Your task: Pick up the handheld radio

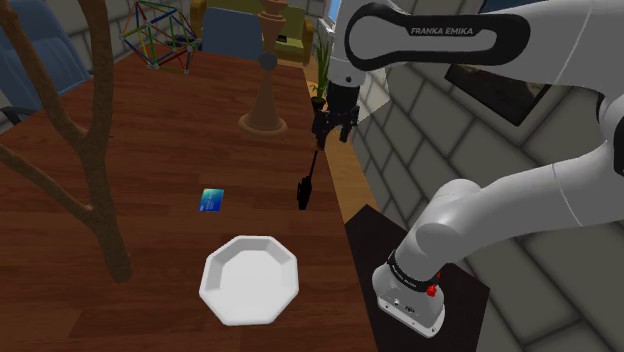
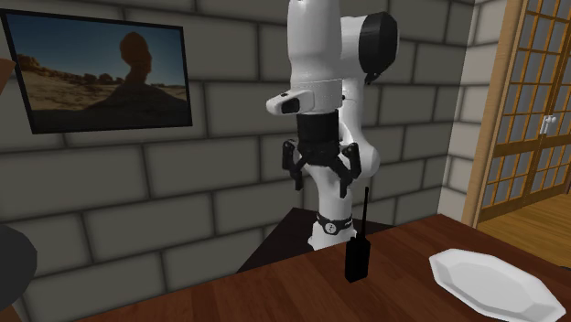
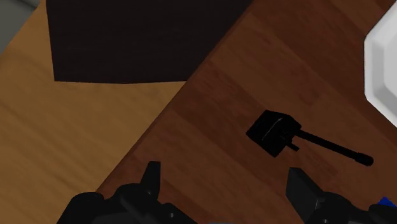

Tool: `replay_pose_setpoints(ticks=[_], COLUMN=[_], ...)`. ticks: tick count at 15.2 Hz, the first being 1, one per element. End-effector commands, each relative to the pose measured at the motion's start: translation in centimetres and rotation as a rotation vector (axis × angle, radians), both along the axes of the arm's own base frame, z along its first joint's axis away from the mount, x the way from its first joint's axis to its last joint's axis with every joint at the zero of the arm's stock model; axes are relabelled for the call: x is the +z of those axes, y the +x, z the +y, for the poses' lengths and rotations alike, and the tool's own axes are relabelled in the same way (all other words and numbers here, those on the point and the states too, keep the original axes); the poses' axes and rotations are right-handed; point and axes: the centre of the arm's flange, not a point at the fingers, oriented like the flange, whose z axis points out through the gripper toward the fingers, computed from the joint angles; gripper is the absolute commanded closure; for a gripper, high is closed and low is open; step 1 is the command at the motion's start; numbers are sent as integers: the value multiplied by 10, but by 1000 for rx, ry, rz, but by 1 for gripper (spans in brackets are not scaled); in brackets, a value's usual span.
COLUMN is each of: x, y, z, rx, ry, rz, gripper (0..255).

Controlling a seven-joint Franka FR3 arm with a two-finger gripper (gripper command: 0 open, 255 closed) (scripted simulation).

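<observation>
a: how is the tool (image 1: 333,132) sitting right now?
b: it is hanging in the air and pointing down at the bench (image 1: 150,150). its fingers (image 3: 153,178) are standing spread apart, pinching nothing.
a: and where is the handheld radio (image 1: 304,190) lying from it?
b: it is standing upright on the bench, close to the edge by the stand (image 1: 368,232). it is sitting below the tool and a little off to one side. in the wrist view its black body is showing beyond the fingertips, nearer the finger on the white plate's (image 3: 385,63) side.
a: which way is its long axis running?
b: straight up. the thin antenna (image 1: 313,165) is rising from the body's top, and its tip is reaching close to the fingers while the body is sitting well apart from them.
a: so what is the coming move turning on?
b: i am judging it is turning on that upright axis. the tool is needing a small shift toward the plate side, then a straight descent, with the antenna passing between or beside the fingers. that way they are closing on the body, not on the antenna.
a: anything worrying you?
b: a knock to the antenna is probably tipping the radio over.
</observation>
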Motion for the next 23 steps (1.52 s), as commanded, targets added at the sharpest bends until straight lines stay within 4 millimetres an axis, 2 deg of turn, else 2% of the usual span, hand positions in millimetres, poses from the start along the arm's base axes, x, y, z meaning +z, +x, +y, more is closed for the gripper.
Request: replay_pose_setpoints(ticks=[1, 6, 14, 16, 17, 23], x=[-16, -56, -97, -97, -98, -98], y=[5, 22, 23, 23, 22, 22], z=[15, 57, 58, 58, 58, 59], rx=[-37, -121, -125, -125, -125, -125], ry=[31, 106, 109, 109, 109, 109], rz=[34, 116, 120, 120, 119, 120], gripper=[0, 0, 0, 0, 255, 255])
